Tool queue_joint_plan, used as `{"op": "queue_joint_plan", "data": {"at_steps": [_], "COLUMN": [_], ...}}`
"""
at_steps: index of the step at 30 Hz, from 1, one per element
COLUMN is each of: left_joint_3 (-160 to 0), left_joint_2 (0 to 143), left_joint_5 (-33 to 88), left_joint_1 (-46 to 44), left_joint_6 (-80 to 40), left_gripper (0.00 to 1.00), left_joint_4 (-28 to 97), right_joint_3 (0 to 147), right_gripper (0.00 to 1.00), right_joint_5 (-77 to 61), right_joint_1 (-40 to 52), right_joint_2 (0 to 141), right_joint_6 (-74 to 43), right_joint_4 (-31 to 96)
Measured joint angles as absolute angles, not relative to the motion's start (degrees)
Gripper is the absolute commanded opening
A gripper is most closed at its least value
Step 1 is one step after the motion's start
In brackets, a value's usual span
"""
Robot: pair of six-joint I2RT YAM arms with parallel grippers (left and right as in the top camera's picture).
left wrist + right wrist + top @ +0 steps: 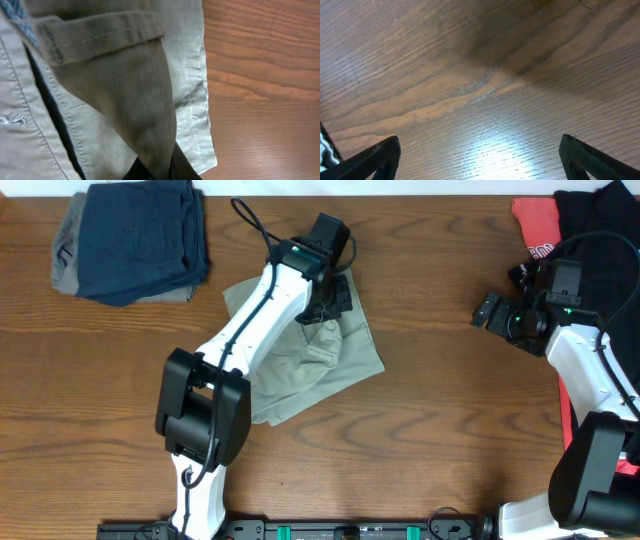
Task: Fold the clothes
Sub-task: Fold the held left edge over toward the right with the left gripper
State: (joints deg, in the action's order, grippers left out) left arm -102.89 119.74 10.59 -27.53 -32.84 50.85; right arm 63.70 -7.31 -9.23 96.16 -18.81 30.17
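Looking down from overhead, you see the wrinkled pale khaki cotton shorts (320, 375) lying crumpled near the middle of the brown wood-grain table (450, 430), partly under the left arm. The left gripper (322, 312) sits over their upper edge, but from that height its fingers are lost against its own dark body.

The left wrist view fills that gap for you. A tapering fold of the shorts (125, 100) runs down the frame into the left gripper (159, 172), whose dark fingers (186, 167) are pinched tight on the cloth. You also get detail that the overhead view lacks: stitched seams, a hemmed flap across the top, a sliver of light blue inner lining (15, 10) in the upper left corner, and a dark slit along the left that may be a pocket opening, though the angle is too close to be sure. Bare table (265, 75) shows to the right of the cloth.

The right gripper (503, 298) is well apart from the shorts, toward the table's right side. Its wrist view shows you mostly table (480, 75), with the right gripper (480, 165) spread wide and nothing between the fingers.

Only the overhead view takes in the rest: a folded navy-blue garment (140, 235) at the far left corner, and a red printed shirt (535, 225) beside a black shirt (610, 210) at the far right.
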Motion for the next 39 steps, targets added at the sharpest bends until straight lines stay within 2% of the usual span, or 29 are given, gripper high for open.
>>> {"op": "queue_joint_plan", "data": {"at_steps": [5,16,20,28,34,37,39], "left_joint_3": [-102.89,-102.89,-102.89,-102.89,-102.89,-102.89,-102.89], "left_joint_2": [120.66,123.28,123.37,123.37,123.37,123.37,123.37], "left_joint_5": [10.61,10.90,11.42,14.57,15.33,15.75,15.97], "left_joint_1": [-28.77,-29.47,-29.47,-29.47,-29.39,-28.99,-28.49], "left_joint_6": [-33.17,-33.23,-32.97,-33.23,-31.73,-30.74,-30.59], "left_gripper": [0.15,0.15,0.32,0.33,0.38,0.51,0.52], "left_joint_4": [48.01,46.85,46.15,45.10,46.68,48.23,49.58], "right_joint_3": [63.70,63.70,63.70,63.70,63.70,63.70,63.70], "right_gripper": [0.99,0.99,0.99,0.99,0.99,0.99,0.99], "right_joint_5": [-7.31,-7.31,-7.31,-7.31,-7.31,-7.31,-7.31], "right_joint_1": [-9.23,-9.23,-9.23,-9.23,-9.23,-9.23,-9.23], "right_joint_2": [96.16,96.16,96.16,96.16,96.16,96.16,96.16], "right_joint_6": [-18.81,-18.81,-18.81,-18.81,-18.81,-18.81,-18.81], "right_joint_4": [30.17,30.17,30.17,30.17,30.15,30.15,30.17]}}
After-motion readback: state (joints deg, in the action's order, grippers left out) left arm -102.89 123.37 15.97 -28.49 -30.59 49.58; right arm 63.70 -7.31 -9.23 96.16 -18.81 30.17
